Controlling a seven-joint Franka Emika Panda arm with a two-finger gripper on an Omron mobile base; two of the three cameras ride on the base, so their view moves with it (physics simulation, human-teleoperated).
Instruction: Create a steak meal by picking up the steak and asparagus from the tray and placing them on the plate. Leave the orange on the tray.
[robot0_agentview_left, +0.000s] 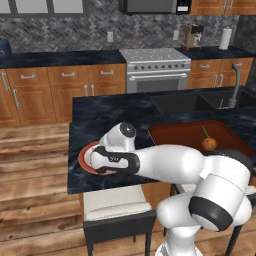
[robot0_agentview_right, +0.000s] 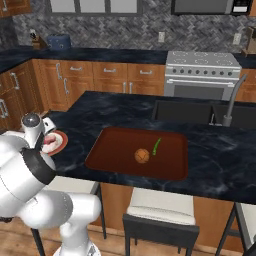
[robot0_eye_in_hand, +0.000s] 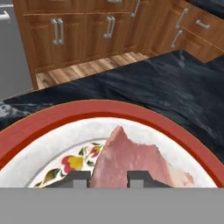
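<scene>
Now at the plate — steak going down.

Low in the hand view, the gripper (robot0_eye_in_hand: 109, 178) pinches the steak (robot0_eye_in_hand: 131, 159) just over the plate (robot0_eye_in_hand: 52, 116); whether it touches, I can't tell. Next, likely: spread the jaws, lift, then fetch the asparagus (robot0_agentview_right: 156, 146) beside the orange (robot0_agentview_right: 142, 156) on the tray (robot0_agentview_right: 115, 150), centre of the right base view.

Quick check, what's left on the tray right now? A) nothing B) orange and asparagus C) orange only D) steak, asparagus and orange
B: in the right base view the tray holds the orange and the asparagus, while the steak lies over the plate between the fingertips of the gripper.
</scene>
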